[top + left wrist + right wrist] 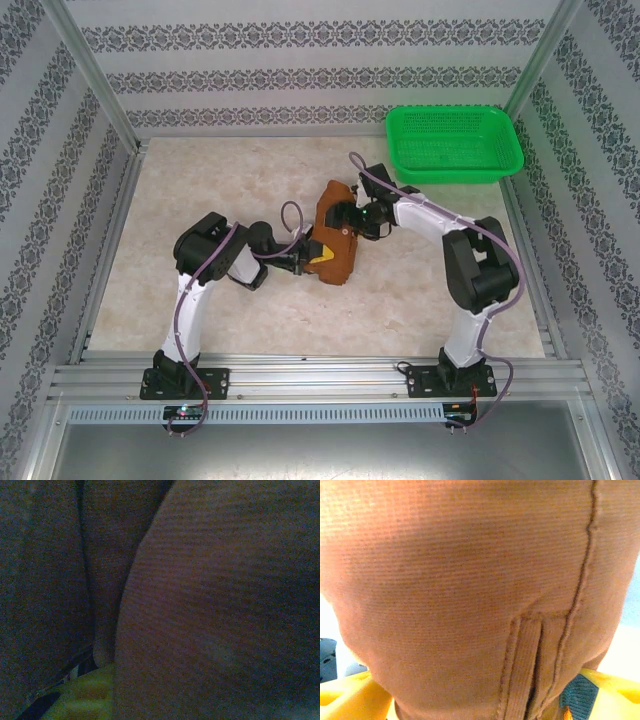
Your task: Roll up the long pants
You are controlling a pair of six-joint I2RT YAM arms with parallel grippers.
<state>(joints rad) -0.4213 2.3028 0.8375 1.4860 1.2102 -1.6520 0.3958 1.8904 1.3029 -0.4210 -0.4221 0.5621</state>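
The long pants (334,235) lie as a compact rust-brown roll in the middle of the table. My left gripper (302,262) presses against the roll's near left side. In the left wrist view dark ribbed cloth (215,610) covers nearly everything, and one yellow finger (82,700) shows at the lower left. My right gripper (352,215) is against the roll's far right side. Its yellow fingers (350,697) stand wide apart at the bottom corners, with the pants' seamed cloth (460,590) bulging between them.
A green plastic basket (455,145) stands at the back right of the marble-patterned table (210,180). Patterned walls and metal posts enclose the table on three sides. The aluminium rail with both arm bases runs along the near edge.
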